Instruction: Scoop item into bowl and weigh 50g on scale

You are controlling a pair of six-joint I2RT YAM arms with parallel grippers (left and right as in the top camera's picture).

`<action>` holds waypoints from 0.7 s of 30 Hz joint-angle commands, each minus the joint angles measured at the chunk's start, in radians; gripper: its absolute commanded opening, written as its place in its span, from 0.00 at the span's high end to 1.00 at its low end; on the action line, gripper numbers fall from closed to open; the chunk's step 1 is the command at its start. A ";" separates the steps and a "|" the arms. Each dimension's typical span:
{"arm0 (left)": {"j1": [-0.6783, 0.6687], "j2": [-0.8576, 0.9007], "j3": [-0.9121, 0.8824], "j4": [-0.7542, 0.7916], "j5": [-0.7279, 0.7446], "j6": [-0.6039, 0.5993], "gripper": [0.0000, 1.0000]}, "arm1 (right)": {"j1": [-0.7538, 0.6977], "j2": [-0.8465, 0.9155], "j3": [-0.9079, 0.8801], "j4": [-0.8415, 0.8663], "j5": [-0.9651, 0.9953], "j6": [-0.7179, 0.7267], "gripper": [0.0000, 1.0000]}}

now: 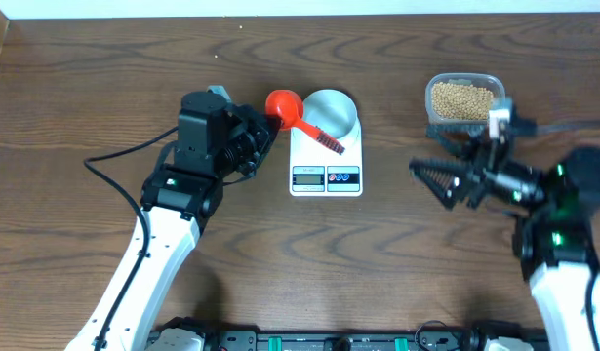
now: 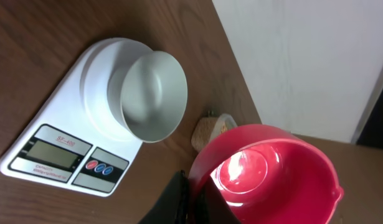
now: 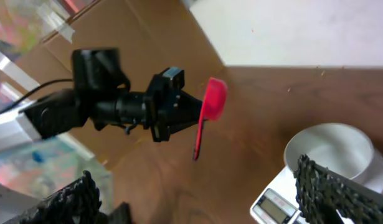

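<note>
My left gripper is shut on the rim of an empty red scoop, held just left of the bowl; in the left wrist view the fingers pinch the scoop's cup. The scoop's handle reaches over the scale. The white bowl stands empty on the white scale; both show in the left wrist view, bowl and scale. The tan beans fill a clear tub at the right. My right gripper is open and empty, between scale and tub.
The clear plastic tub stands at the back right of the wooden table. A black cable runs along the left arm. In the right wrist view the left arm, red scoop and bowl are visible.
</note>
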 commanded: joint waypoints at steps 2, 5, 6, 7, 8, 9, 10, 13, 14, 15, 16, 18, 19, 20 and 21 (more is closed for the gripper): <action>-0.035 0.011 0.016 0.002 -0.101 -0.069 0.93 | 0.080 0.157 0.062 -0.002 0.011 0.072 0.01; -0.053 0.015 0.016 0.002 -0.145 -0.069 0.93 | 0.142 0.217 0.066 -0.002 0.125 0.177 0.01; -0.060 0.017 0.016 0.002 -0.158 -0.069 0.93 | 0.165 0.235 0.066 -0.002 0.176 0.208 0.01; -0.064 0.018 0.016 0.002 -0.165 -0.069 0.93 | 0.177 0.243 0.066 -0.002 0.200 0.218 0.01; -0.068 0.021 0.016 0.002 -0.173 -0.069 0.93 | 0.190 0.251 0.066 -0.002 0.230 0.220 0.01; -0.076 0.027 0.016 0.002 -0.183 -0.069 0.93 | 0.211 0.260 0.065 -0.001 0.288 0.217 0.01; -0.078 0.032 0.016 0.002 -0.183 -0.069 0.93 | 0.219 0.261 0.065 0.000 0.311 0.206 0.01; -0.080 0.055 0.015 -0.012 -0.182 -0.100 0.93 | 0.243 0.261 0.065 0.013 0.362 0.238 0.01; -0.082 0.063 0.014 -0.024 -0.183 -0.119 0.93 | 0.249 0.261 0.065 0.015 0.364 0.273 0.01; -0.084 0.072 0.014 -0.038 -0.182 -0.141 0.93 | 0.254 0.261 0.065 0.019 0.363 0.279 0.01; -0.087 0.083 0.014 -0.059 -0.179 -0.166 0.93 | 0.266 0.261 0.065 0.025 0.363 0.256 0.02; -0.092 0.098 0.014 -0.087 -0.168 -0.199 0.93 | 0.290 0.261 0.065 0.018 0.362 0.175 0.08; -0.095 0.105 0.014 -0.090 -0.156 -0.200 0.93 | 0.306 0.261 0.065 0.007 0.364 0.138 0.11; -0.098 0.112 0.014 -0.089 -0.138 -0.200 0.93 | 0.323 0.263 0.065 -0.001 0.364 0.107 0.14; -0.100 0.116 0.014 -0.089 -0.126 -0.200 0.93 | 0.338 0.263 0.065 -0.007 0.365 0.082 0.16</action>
